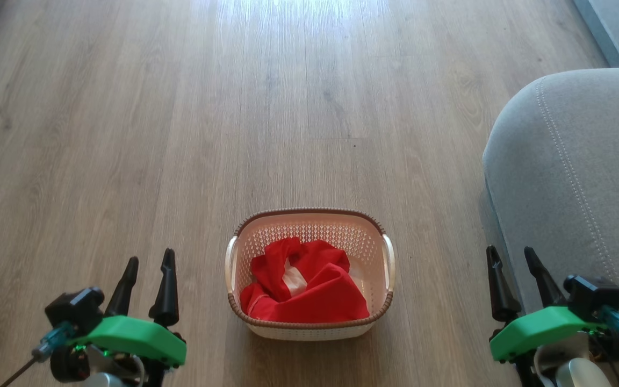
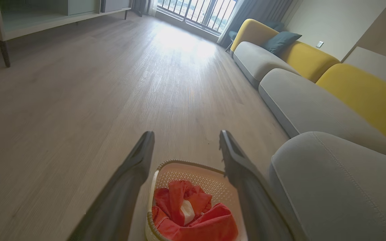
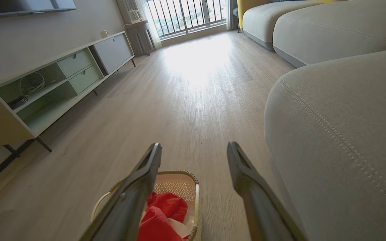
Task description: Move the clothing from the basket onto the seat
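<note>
Red clothing lies in the basket at lower centre, between my left gripper and right gripper, both spread apart and empty

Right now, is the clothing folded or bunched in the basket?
Bunched, not folded: the clothing lies crumpled in a heap inside the basket, a white panel showing between red folds.

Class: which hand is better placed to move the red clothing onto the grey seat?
Probably the right hand: both it and the left hand are open, flanking the basket, but the seat lies beside the right one.
</note>
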Tool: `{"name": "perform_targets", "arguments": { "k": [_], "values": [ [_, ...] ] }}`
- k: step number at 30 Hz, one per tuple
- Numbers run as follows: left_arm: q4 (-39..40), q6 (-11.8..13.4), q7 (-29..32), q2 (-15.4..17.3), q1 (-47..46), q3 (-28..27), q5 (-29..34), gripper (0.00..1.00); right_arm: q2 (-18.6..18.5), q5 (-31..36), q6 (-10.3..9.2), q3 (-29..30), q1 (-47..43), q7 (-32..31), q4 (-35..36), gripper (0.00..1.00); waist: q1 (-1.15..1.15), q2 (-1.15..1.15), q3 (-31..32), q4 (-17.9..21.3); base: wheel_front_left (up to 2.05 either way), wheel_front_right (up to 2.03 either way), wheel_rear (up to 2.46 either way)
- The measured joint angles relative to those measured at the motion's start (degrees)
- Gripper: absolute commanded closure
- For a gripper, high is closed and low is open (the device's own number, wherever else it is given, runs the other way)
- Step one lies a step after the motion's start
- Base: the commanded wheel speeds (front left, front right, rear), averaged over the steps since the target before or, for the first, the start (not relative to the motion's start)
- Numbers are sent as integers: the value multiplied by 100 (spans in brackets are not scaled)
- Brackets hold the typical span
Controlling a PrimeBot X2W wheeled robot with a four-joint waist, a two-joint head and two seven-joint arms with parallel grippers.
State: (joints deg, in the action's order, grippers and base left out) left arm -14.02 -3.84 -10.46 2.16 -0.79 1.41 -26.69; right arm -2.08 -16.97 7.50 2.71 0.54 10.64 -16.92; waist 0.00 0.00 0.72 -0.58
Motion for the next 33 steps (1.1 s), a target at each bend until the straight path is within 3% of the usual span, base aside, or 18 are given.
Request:
{"name": "perform_targets", "arguments": {
  "k": [22,33],
  "values": [
    [25,4,-375,5,52,58,1357,0,-2,1127,0,8,0,359,-102,0,0,0,28,28,0,0,0],
    [-16,5,-375,8,70,68,1408,0,-2,1136,0,1,0,367,-108,0,0,0,34,50,0,0,0]
  ]
}}
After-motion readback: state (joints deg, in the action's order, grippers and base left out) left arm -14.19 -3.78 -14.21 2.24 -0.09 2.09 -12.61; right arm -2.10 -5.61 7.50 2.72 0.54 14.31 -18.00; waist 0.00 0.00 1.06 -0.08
